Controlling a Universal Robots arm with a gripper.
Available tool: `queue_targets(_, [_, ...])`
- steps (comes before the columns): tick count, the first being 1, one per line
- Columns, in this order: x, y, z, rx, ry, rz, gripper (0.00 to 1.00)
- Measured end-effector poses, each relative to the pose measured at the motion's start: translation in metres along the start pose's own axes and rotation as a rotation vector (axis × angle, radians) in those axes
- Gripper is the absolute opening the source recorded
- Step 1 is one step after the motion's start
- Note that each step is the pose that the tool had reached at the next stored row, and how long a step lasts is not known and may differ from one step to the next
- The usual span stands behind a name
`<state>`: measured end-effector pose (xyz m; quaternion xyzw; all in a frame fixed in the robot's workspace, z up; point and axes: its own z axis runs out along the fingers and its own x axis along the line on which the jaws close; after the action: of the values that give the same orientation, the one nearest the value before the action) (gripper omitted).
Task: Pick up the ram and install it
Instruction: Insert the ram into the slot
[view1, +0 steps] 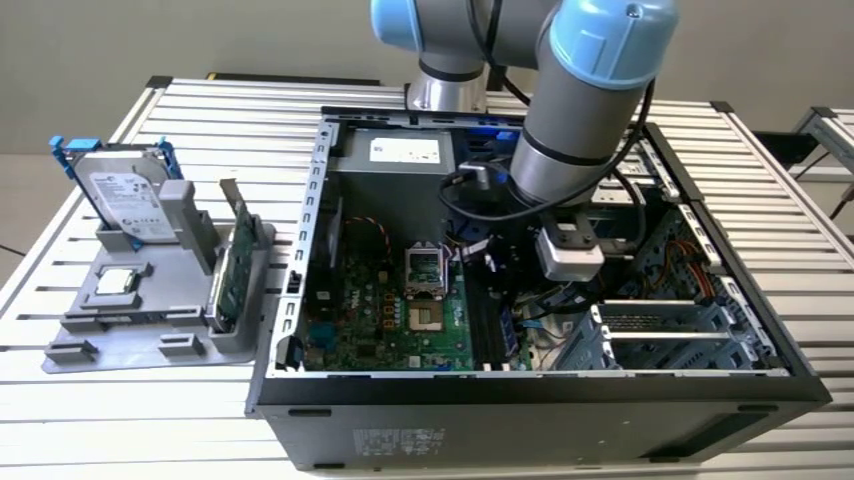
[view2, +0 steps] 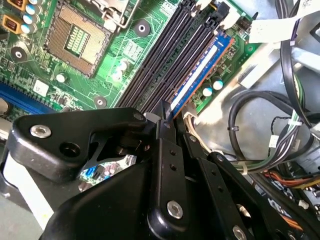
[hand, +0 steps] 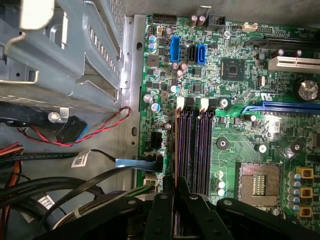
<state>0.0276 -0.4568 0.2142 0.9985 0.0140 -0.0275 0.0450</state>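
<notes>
gripper (view2: 165, 117) pinching ram (view2: 197, 75) by one end | ram standing in outermost slot of motherboard (hand: 235, 130) | judged light, stiff, fragile; grip bare edges

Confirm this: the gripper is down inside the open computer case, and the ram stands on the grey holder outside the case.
One detail is wrong. The gripper is indeed down inside the computer case, but the ram is not on the grey holder; the second wrist view shows it standing on edge in the outermost memory slot on the motherboard, right at the gripper's tips.
</notes>
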Motion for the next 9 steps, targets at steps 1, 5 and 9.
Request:
queue_targets(1, [0.0000, 0.0000, 0.0000, 0.0002, -0.0002, 0.002, 0.00])
queue_targets(5, [-0.0001, 0.0001, -0.0001, 0.0010, -0.0019, 0.021, 0.00])
queue_targets(9, [-0.0001, 0.0001, -0.0001, 0.0016, -0.0030, 0.033, 0.00])
